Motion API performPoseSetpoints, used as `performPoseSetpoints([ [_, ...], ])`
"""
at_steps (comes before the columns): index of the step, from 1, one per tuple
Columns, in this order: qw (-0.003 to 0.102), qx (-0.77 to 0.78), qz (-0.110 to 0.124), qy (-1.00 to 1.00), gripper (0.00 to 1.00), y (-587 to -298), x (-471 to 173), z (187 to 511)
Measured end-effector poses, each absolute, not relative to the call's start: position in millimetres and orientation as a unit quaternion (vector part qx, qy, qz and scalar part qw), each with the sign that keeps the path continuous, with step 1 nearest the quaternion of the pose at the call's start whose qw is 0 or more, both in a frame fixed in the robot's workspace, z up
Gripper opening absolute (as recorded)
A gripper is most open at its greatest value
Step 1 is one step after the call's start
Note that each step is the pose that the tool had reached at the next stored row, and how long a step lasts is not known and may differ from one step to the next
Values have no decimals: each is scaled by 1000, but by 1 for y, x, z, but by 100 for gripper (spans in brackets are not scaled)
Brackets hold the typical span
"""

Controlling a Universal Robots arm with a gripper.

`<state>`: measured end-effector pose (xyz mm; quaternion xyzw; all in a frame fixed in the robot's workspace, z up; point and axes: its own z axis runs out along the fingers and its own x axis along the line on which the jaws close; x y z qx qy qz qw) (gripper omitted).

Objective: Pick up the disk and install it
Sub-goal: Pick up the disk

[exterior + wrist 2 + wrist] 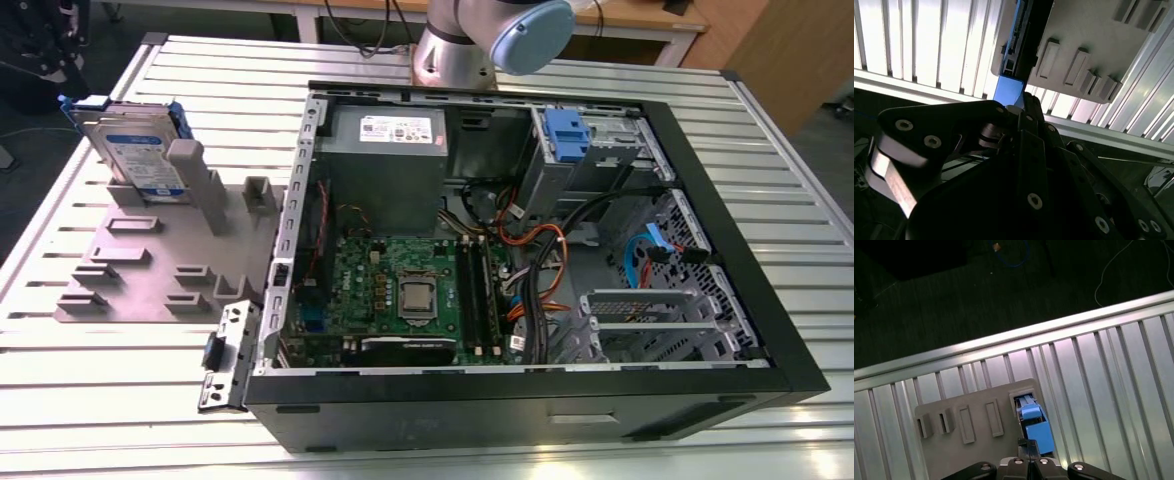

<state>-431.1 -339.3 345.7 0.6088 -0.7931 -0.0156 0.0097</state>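
The disk (139,152) stands upright on its edge in a slot at the back of a grey holder plate (134,270), at the exterior view's left of the computer case. It is silver with a blue-and-white label and a blue frame. In the first wrist view its blue frame (1035,429) sits just beyond my gripper (1027,443), which hangs above it, apart from it. In the second wrist view my gripper (1022,100) points at the disk's edge (1015,45). The jaws look shut with nothing between them.
The open computer case (747,250) lies on the slatted metal table (801,160), with a motherboard, cables and a grey power supply (387,135) inside. A drive bay with a blue clip (566,135) is at its back. The arm's base (461,45) stands behind the case.
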Motion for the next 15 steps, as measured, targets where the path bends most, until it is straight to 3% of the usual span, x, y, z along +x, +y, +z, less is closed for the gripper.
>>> performPoseSetpoints([
  [6,9,609,-16,-793,11,-339,-431,346],
  [11,-13,611,-42,-790,11,-339,-431,346],
  [15,-13,632,-45,-773,11,-339,-431,344],
])
